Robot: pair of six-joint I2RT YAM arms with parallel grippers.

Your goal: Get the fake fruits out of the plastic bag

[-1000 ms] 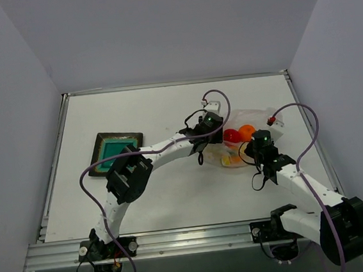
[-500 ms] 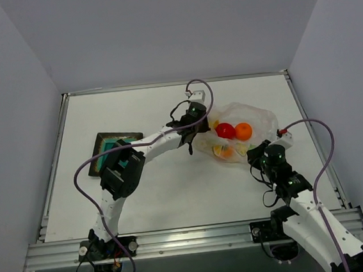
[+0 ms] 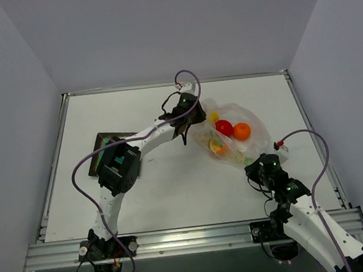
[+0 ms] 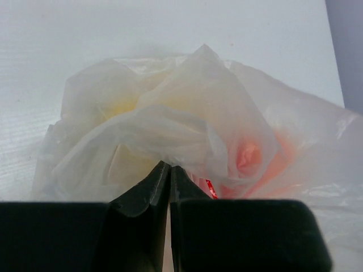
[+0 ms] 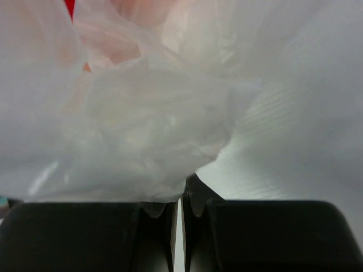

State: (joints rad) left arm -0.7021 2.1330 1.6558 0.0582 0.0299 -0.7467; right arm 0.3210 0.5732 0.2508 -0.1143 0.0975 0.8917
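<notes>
With left gripper [image 4: 169,168] and right gripper [image 5: 181,199] clamped on the plastic bag [image 3: 258,143], we are aiming to stretch it slowly, evenly.

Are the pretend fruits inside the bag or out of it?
Inside. The red fruit and orange fruit show through the clear plastic bag; none lies loose outside it.

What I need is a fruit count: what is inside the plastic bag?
Through the plastic bag show a red fruit, an orange fruit, a yellow piece and an orange-yellow piece. Wrinkled folds cover the rest, so smaller pieces cannot be counted.
</notes>
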